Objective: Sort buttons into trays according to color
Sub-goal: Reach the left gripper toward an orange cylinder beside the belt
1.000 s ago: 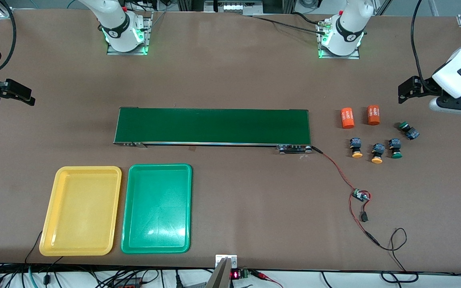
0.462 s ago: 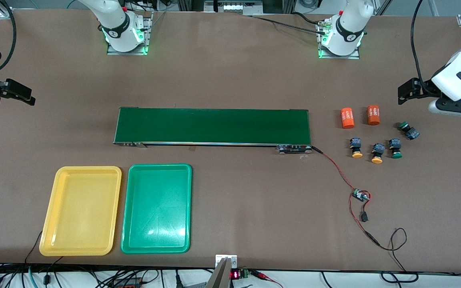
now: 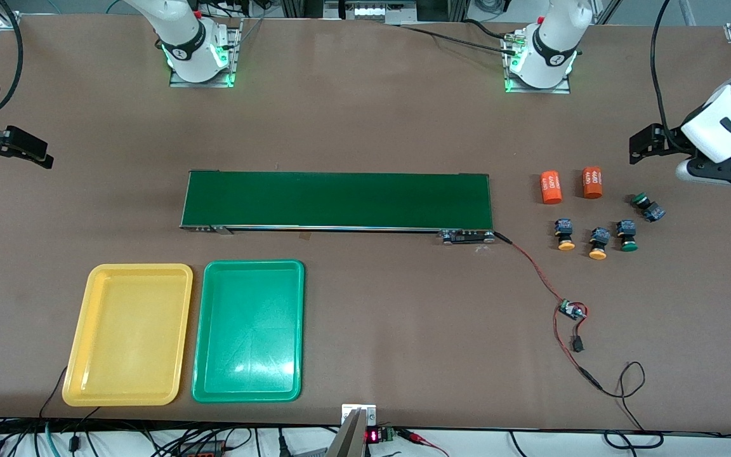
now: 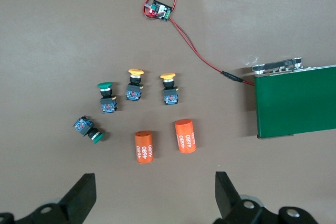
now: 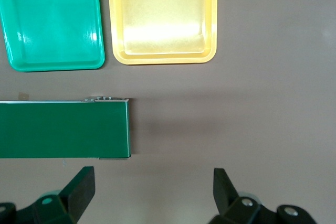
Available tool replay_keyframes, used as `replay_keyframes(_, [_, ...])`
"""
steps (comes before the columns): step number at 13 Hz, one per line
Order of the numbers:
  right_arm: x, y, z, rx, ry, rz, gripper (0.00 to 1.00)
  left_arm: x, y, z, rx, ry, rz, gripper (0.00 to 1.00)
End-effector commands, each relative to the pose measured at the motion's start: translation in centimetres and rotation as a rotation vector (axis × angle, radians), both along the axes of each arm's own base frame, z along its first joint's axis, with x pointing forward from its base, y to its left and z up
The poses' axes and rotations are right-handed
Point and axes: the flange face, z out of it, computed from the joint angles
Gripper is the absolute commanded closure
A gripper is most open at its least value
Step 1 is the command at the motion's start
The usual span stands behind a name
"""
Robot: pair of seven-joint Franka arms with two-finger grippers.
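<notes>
Buttons sit toward the left arm's end of the table. Going across the front view, we see the right gripper [image 3: 19,147] open over bare table, the smooth yellow tray [image 3: 80,381] and green tray [image 3: 207,387], long sides running toward the camera, then two orange-capped buttons [image 3: 565,233] [image 3: 598,243] and one green button [image 3: 627,235] with caps pointing to the camera, another green button [image 3: 648,207] lying angled, and the left gripper [image 3: 648,143] open.

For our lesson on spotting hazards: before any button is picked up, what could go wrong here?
1. The green buttons and yellow buttons sit close together, so the open left pincer might knock a neighbour.
2. The orange cylinders lie beside them and could be grabbed by mistake.
3. The red wire might snag a passing arm.
</notes>
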Motion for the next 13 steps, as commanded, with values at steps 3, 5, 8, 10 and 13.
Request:
replay_keyframes(3, [-2.4, -0.6, 3.8, -0.068, 0.039, -0.004, 0.0, 0.9, -0.6, -0.4, -0.01, 0.022, -0.025, 0.0])
replay_keyframes(5, [-1.1, 2.3, 2.3, -0.042, 0.052, 0.037, 0.0, 1.4, -0.7, -1.9, -0.01, 0.051, -0.029, 0.0])
replay_keyframes(8, [-0.3, 2.5, 0.4, -0.003, 0.061, 0.035, 0.0, 1.3, -1.1, -6.3, -0.006, 0.119, -0.026, 0.0])
replay_keyframes(10, [0.7, 1.3, 0.8, -0.034, -0.012, 0.023, 0.0, 1.1, -1.2, -10.5, -0.006, 0.102, -0.022, 0.0])
replay_keyframes(13, [0.7, -1.3, 1.0, -0.054, -0.028, -0.01, 0.0, -1.4, -0.6, -17.3, -0.007, 0.094, 0.008, 0.0])
